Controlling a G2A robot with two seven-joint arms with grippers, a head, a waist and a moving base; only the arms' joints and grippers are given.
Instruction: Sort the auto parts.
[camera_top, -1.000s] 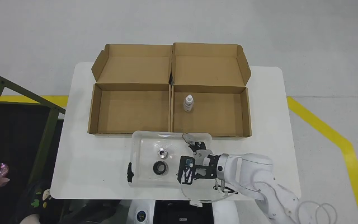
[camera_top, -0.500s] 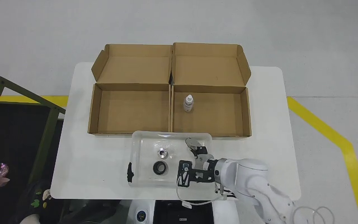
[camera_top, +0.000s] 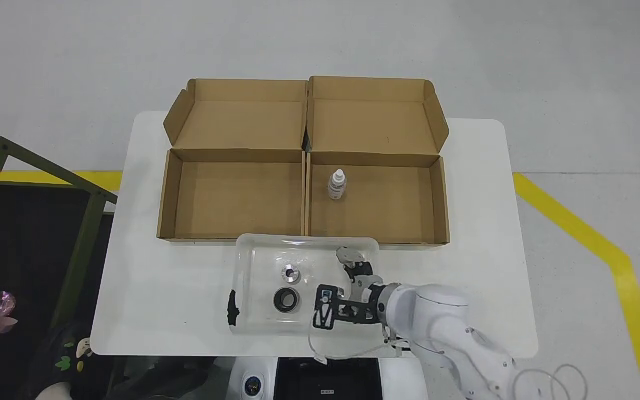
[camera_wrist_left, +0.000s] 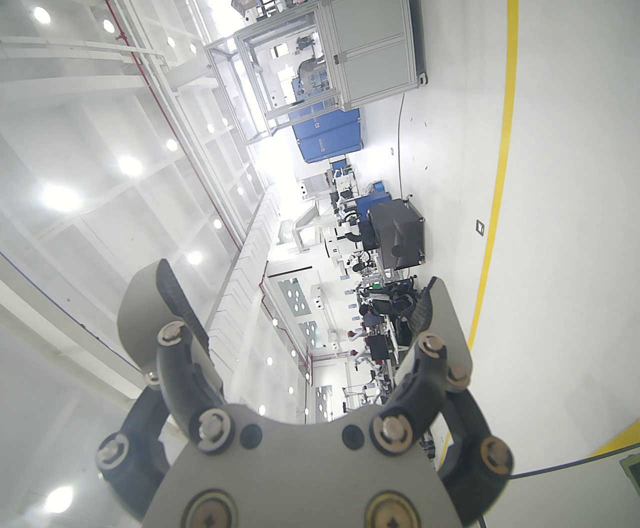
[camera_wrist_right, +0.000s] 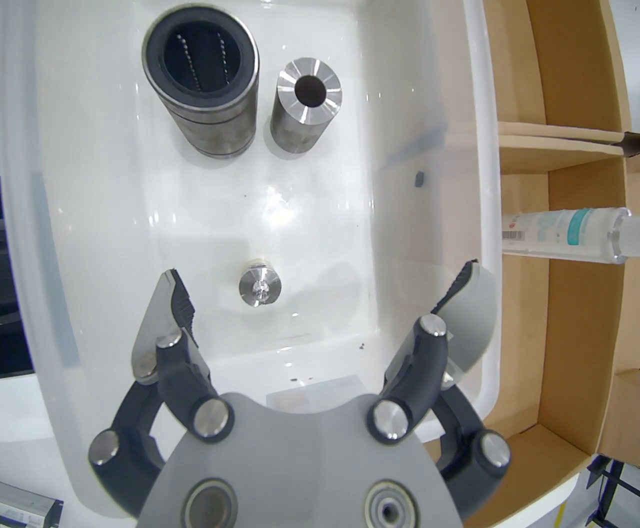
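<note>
A clear plastic bin (camera_top: 243, 262) stands at the table's front. Inside it are a black-bored linear bearing (camera_top: 288, 298) (camera_wrist_right: 202, 75), a silver bushing (camera_top: 292, 273) (camera_wrist_right: 306, 102) and a small silver stud (camera_wrist_right: 260, 286). My right gripper (camera_top: 336, 285) (camera_wrist_right: 320, 290) hangs open over the bin's right half. The stud lies on the bin floor between its fingers, nearer one finger and untouched. My left gripper (camera_wrist_left: 300, 297) is open and holds nothing, with the hall's ceiling and floor behind it.
Two open cardboard boxes sit behind the bin, the left box (camera_top: 230, 195) bare and the right box (camera_top: 400, 205) holding a small white bottle (camera_top: 339, 184) (camera_wrist_right: 565, 235). The white table (camera_top: 160, 300) has free room on both sides of the bin.
My right arm has drawn back toward the table's front edge and its gripper has shifted slightly left over the bin. The parts have not moved.
</note>
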